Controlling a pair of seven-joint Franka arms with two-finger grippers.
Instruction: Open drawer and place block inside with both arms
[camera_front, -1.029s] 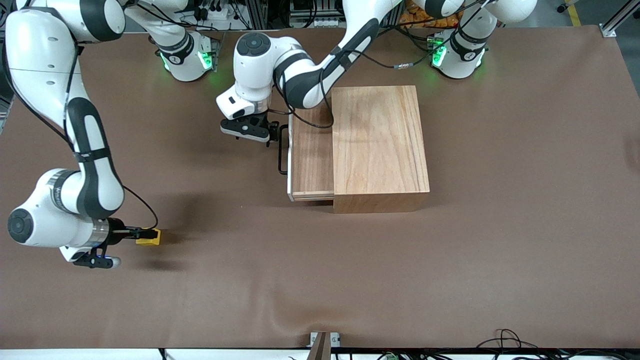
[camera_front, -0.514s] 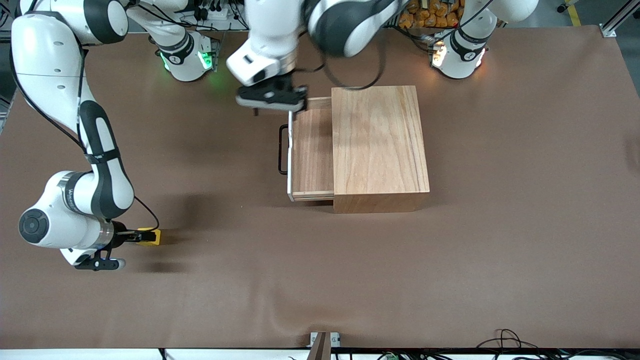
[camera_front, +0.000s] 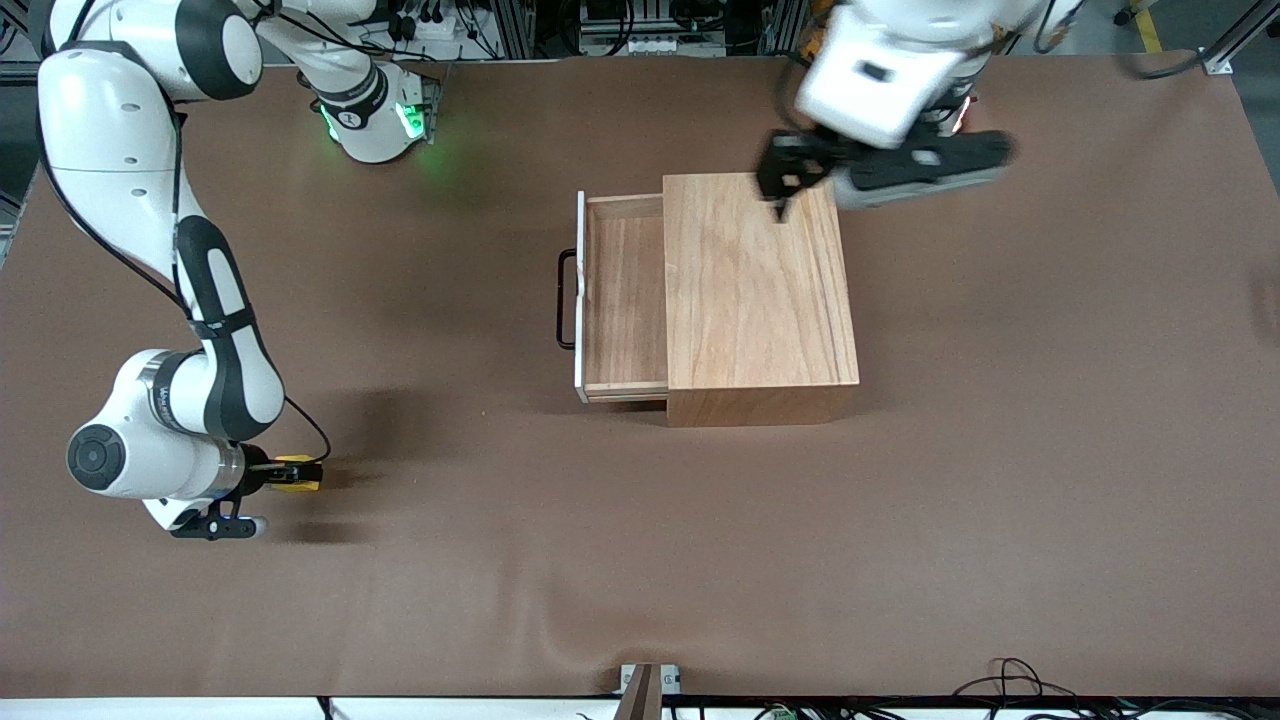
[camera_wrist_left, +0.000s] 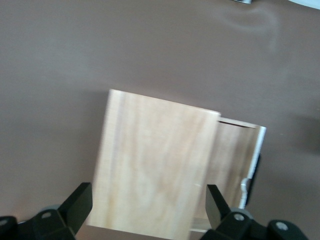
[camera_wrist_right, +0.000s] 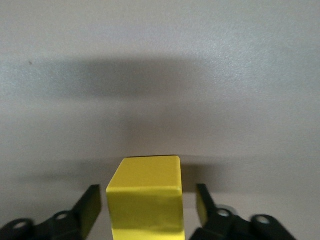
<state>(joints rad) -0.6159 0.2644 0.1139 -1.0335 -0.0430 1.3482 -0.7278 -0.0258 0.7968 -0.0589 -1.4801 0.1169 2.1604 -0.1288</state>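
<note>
The yellow block (camera_front: 300, 461) sits on the brown table near the right arm's end, nearer to the front camera than the wooden box. My right gripper (camera_front: 290, 473) is low around it. In the right wrist view the block (camera_wrist_right: 145, 200) stands between the two black fingers (camera_wrist_right: 92, 206), with a thin gap on each side. The drawer (camera_front: 625, 300) is pulled partly out of the box (camera_front: 760, 290), its black handle (camera_front: 567, 300) toward the right arm's end. My left gripper (camera_front: 800, 185) hangs open and empty over the box (camera_wrist_left: 150, 165).
The drawer's inside shows bare wood. The right arm's green-lit base (camera_front: 372, 120) stands at the table's edge farthest from the front camera. A ripple in the brown table cover (camera_front: 600, 630) lies near the front edge.
The left arm has lifted away from the drawer handle and swung over the box toward its own base. The right gripper's fingers have drawn closer around the block. The drawer has stayed pulled out.
</note>
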